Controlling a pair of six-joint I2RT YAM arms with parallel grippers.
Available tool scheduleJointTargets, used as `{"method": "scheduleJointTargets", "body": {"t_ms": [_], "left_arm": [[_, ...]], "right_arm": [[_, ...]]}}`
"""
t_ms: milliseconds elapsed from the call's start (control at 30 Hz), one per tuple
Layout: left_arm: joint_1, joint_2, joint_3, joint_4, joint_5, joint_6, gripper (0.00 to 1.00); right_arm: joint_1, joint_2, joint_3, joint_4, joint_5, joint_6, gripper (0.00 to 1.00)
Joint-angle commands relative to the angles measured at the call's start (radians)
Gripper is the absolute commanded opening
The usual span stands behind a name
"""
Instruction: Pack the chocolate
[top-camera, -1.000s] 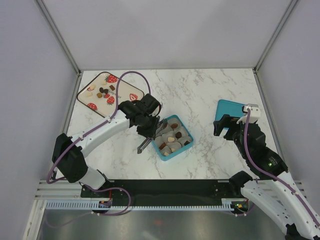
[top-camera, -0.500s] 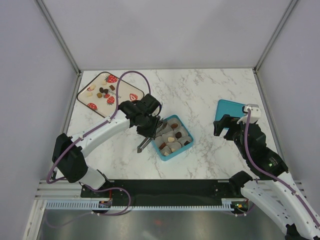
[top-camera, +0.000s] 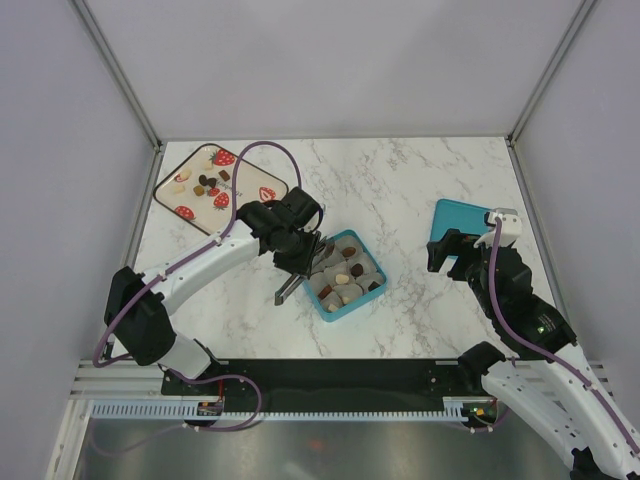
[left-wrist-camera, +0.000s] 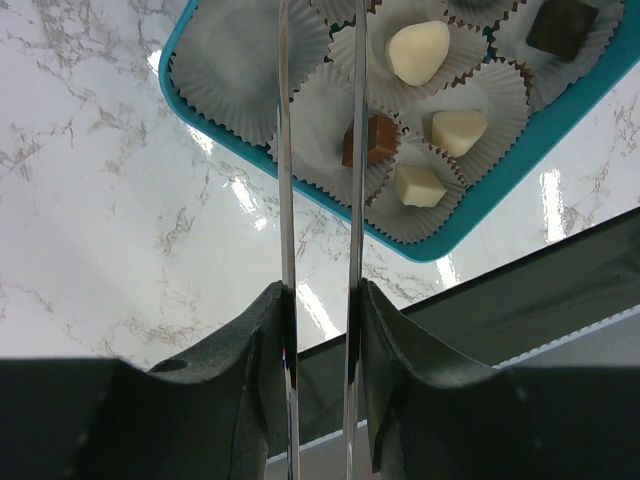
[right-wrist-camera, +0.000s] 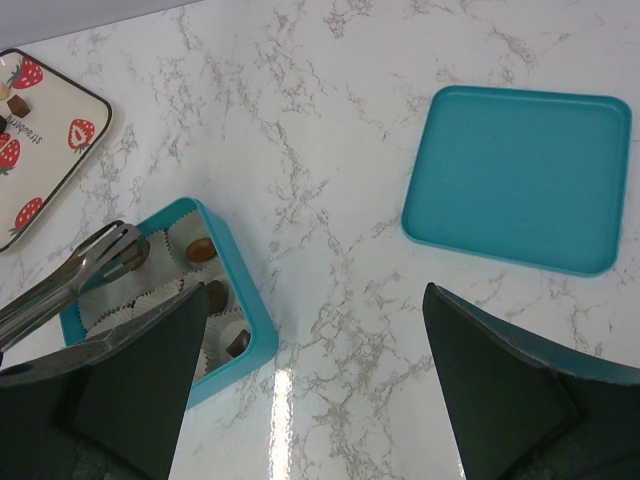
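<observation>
My left pincer (left-wrist-camera: 318, 300) clenches slim steel tongs (left-wrist-camera: 282, 150) over the teal plastic box (left-wrist-camera: 440, 245), where brown and cream chocolate pieces (left-wrist-camera: 418, 52) sit in white paper cups (left-wrist-camera: 230, 70); my right pincer (right-wrist-camera: 315, 330) gapes empty.

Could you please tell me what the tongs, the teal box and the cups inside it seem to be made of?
The tongs look like polished metal: thin, mirror-bright blades. The box seems moulded plastic, smooth with a slight sheen on its rim. The cups look like white pleated paper, judging by their crimped walls.
</observation>
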Motion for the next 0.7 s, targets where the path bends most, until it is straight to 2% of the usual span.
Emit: {"method": "scheduleJointTargets", "body": {"t_ms": [0,667], "left_arm": [[-0.005,-0.004,0.042,0.007,-0.023,-0.021,0.4],[-0.005,-0.006,0.045,0.007,-0.023,-0.021,0.4]], "right_arm": [[0.0,-0.008,0.03,0.016,0.007,0.003,0.97],[0.0,-0.011,0.019,0.016,0.007,0.004,0.97]]}}
